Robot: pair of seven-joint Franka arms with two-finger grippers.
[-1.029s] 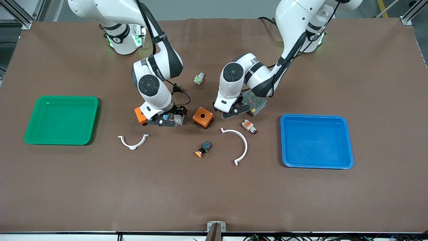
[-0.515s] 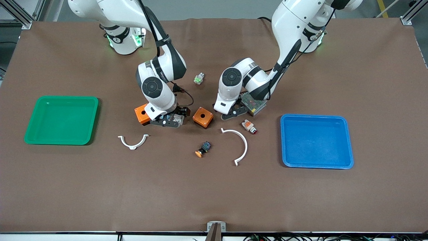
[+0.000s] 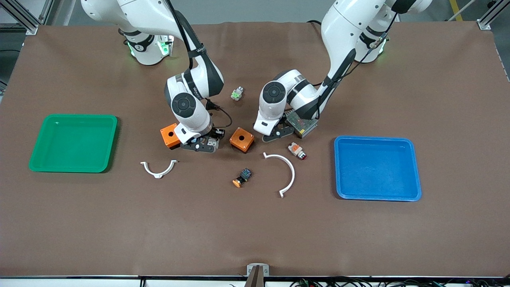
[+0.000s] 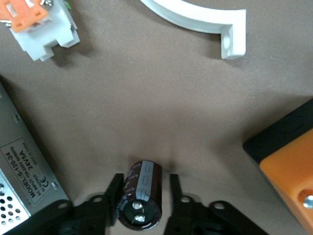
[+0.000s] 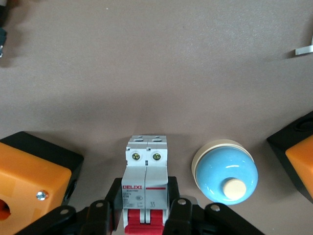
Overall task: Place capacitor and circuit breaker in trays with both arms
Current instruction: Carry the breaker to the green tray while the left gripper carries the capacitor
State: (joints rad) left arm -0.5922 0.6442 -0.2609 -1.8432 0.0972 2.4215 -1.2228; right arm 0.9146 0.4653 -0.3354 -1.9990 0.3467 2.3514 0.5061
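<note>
Black and smooth, the light round capacitor (image 4: 143, 193) standing on the tabletop (image 3: 255, 231) could tip, so the left hand (image 4: 144, 198) is closing on its sides, while the right hand (image 5: 145, 208) clamps the stiff, boxy circuit breaker (image 5: 145, 183) by its flat flanks between two orange boxes (image 5: 32, 181).

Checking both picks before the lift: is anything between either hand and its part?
Nothing visible. The left hand is closing on the capacitor; the right hand is shut on the circuit breaker, with a blue button beside it, apart.
</note>
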